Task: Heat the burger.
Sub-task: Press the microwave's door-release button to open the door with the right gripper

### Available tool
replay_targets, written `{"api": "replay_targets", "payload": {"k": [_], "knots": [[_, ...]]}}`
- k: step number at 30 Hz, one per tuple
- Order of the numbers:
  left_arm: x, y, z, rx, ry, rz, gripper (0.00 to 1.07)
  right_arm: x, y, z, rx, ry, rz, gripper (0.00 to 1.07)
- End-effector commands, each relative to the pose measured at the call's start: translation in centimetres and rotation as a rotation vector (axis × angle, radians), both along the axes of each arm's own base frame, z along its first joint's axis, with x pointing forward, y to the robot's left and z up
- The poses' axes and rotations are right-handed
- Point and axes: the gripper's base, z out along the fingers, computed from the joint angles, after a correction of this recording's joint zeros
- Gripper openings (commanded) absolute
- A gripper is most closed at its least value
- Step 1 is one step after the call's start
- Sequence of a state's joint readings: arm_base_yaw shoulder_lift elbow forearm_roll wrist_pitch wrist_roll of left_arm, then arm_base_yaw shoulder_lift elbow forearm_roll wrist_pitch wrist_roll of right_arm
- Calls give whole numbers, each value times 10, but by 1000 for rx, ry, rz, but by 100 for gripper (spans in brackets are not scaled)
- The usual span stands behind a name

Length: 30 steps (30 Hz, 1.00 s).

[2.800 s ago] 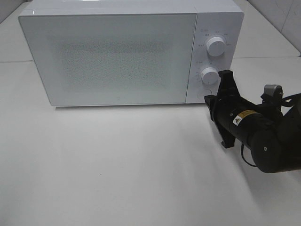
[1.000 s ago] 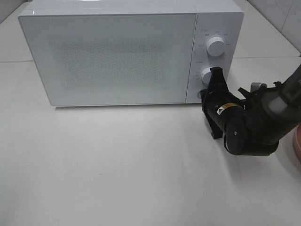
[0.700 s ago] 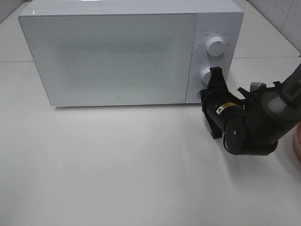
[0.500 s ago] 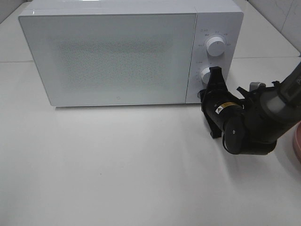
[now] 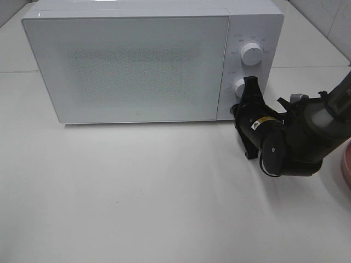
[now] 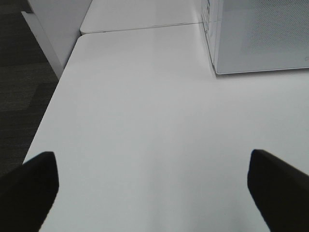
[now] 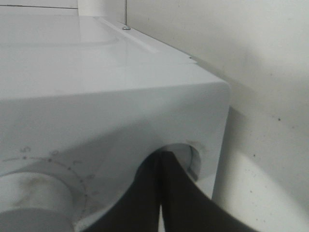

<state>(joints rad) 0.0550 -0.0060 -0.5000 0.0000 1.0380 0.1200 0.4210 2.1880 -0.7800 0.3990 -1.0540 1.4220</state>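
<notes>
The burger is out of view in every frame. The white microwave (image 5: 137,60) stands at the back of the table with its door closed. My right gripper (image 5: 237,111) is shut, its tips against the bottom of the control panel, just under the lower knob (image 5: 239,86). In the right wrist view the closed fingertips (image 7: 161,157) press into the round button recess (image 7: 193,154). My left gripper (image 6: 154,193) is wide open over bare table beside the microwave's left corner (image 6: 217,67), with nothing in it.
The upper knob (image 5: 251,53) sits above the lower one on the panel. A sliver of the salmon-pink plate (image 5: 346,170) shows at the right edge. The table edge (image 6: 53,106) drops to dark floor on the left gripper's side.
The right arm has swung left and closer to the microwave's panel since the earliest frame; over the last second it only edges slightly nearer. The door stays closed.
</notes>
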Motion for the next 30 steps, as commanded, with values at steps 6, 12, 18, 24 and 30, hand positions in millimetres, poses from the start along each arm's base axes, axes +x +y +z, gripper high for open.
{"api": "replay_targets", "payload": {"k": [6, 12, 18, 24, 30], "knots": [[-3, 0, 0, -1, -24, -3, 100, 28, -10, 22, 17, -157, -61, 0], [-3, 0, 0, -1, -24, -3, 100, 37, -6, 28, 15, -172, -54, 0], [-3, 0, 0, -1, -24, -3, 100, 36, -6, 25, 22, -146, -53, 0], [-3, 0, 0, -1, -24, -3, 100, 36, -5, 25, 43, -120, -53, 0], [-3, 0, 0, -1, -24, -3, 100, 29, -6, 26, 44, -71, -49, 0]]}}
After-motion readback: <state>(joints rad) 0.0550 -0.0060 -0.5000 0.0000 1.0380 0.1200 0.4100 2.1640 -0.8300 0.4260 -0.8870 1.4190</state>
